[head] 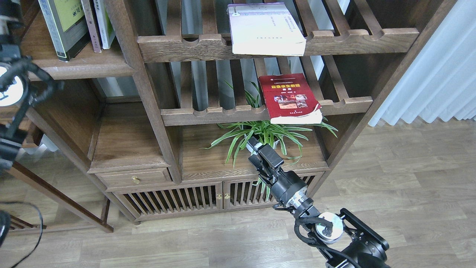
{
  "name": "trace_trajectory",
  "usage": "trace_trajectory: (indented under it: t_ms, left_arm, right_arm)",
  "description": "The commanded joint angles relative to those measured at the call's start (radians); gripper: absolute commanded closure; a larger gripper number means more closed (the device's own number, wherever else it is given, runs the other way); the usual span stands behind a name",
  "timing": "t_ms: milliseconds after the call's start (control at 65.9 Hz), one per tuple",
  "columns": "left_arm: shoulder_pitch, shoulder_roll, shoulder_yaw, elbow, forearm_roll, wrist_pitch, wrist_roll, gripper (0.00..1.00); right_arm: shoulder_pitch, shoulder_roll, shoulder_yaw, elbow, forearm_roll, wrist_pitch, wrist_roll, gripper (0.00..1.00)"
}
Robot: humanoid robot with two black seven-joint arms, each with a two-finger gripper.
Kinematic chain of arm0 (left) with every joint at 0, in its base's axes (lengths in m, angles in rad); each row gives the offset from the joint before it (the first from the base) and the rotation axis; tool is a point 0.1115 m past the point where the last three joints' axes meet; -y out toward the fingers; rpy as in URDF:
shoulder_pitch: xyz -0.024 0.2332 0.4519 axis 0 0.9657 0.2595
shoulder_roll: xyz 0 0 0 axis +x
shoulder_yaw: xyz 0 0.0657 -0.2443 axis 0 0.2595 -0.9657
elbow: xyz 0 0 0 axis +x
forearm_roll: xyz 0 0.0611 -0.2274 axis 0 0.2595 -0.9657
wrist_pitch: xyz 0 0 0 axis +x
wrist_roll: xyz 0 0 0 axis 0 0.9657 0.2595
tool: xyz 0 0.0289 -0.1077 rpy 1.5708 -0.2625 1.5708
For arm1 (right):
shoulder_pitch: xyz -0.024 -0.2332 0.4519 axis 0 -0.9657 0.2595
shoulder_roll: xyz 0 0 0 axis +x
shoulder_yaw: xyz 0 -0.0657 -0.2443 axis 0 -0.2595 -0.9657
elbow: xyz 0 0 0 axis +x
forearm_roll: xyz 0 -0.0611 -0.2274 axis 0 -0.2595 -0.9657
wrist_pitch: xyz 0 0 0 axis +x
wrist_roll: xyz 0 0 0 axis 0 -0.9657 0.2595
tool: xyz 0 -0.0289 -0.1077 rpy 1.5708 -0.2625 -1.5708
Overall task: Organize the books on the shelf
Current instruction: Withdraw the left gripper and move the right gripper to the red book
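Note:
The grey-black book with a yellow-green panel (61, 22) stands at the top left on the shelf (85, 67), a solid dark-brown board. Thin brown and white-green books stand next to it. The white book with a lavender top (264, 29) lies on the upper slatted rack, overhanging its front rail. The dark red book (289, 98) lies on the lower slatted rack, also overhanging. My right gripper (259, 147) is below the red book, in front of the plant, holding nothing; its fingers are too dark to tell whether they are open. My left arm (13, 89) runs up the left edge, its gripper out of view.
A spider plant in a white pot (266, 136) stands on the cabinet top right behind my right gripper. The cabinet has slatted doors (174, 199) and a small drawer (135, 178). A white curtain (438, 74) hangs at the right over wood floor.

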Motion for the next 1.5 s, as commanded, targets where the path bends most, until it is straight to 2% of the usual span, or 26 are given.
trace_trajectory:
  t_ms: [0, 167, 243, 288, 471, 607, 698, 865, 1032, 1336, 1382, 1397, 1488]
  left_arm:
    - [0.079, -0.001, -0.016, -0.058, 0.0, 0.0, 0.0, 0.0]
    - [0.162, -0.008, -0.005, -0.059, -0.002, 0.0, 0.0, 0.04]
    - [0.204, -0.02, 0.007, -0.061, -0.002, 0.0, 0.054, 0.06]
    - [0.224, -0.022, 0.014, -0.061, -0.002, 0.0, 0.07, 0.07]
    - [0.339, -0.021, 0.058, -0.061, 0.003, 0.0, 0.087, 0.04]
    - [0.428, -0.02, 0.115, -0.061, 0.006, 0.0, 0.14, 0.04]
    - [0.536, -0.034, 0.178, -0.061, 0.009, 0.0, 0.182, 0.03]
    - [0.617, -0.043, 0.242, -0.061, 0.015, 0.0, 0.252, 0.03]
    - [0.637, -0.054, 0.265, -0.059, 0.015, 0.0, 0.259, 0.02]
    - [0.654, -0.054, 0.3, -0.059, 0.017, 0.0, 0.263, 0.02]
    - [0.654, -0.054, 0.304, -0.059, 0.017, 0.0, 0.271, 0.02]
    - [0.654, -0.054, 0.305, -0.059, 0.017, 0.0, 0.286, 0.02]
    - [0.654, -0.054, 0.307, -0.059, 0.017, 0.0, 0.294, 0.02]
  right_arm:
    - [-0.001, 0.0, 0.009, -0.001, 0.0, -0.002, 0.0, 0.01]
    - [0.0, 0.0, 0.011, -0.004, 0.0, -0.004, 0.0, 0.01]
    - [0.0, 0.0, 0.011, -0.005, 0.0, -0.004, 0.0, 0.01]
    - [0.0, 0.0, 0.011, -0.005, 0.0, -0.004, 0.001, 0.01]
    - [0.003, 0.0, 0.022, -0.009, 0.003, -0.002, 0.001, 0.01]
    - [0.009, 0.0, 0.04, -0.015, 0.003, -0.004, 0.001, 0.01]
    - [0.02, 0.0, 0.045, -0.032, 0.005, -0.008, 0.001, 0.01]
    - [0.069, 0.0, 0.069, -0.085, 0.011, -0.013, 0.001, 0.01]
    - [0.109, 0.0, 0.12, -0.137, 0.023, -0.024, 0.001, 0.01]
    - [0.152, 0.0, 0.223, -0.15, 0.074, -0.146, 0.001, 0.01]
    - [0.164, 0.0, 0.244, -0.156, 0.077, -0.172, 0.001, 0.01]
    - [0.181, 0.0, 0.274, -0.157, 0.086, -0.203, 0.001, 0.01]
    - [0.196, 0.0, 0.289, -0.167, 0.092, -0.237, 0.001, 0.01]
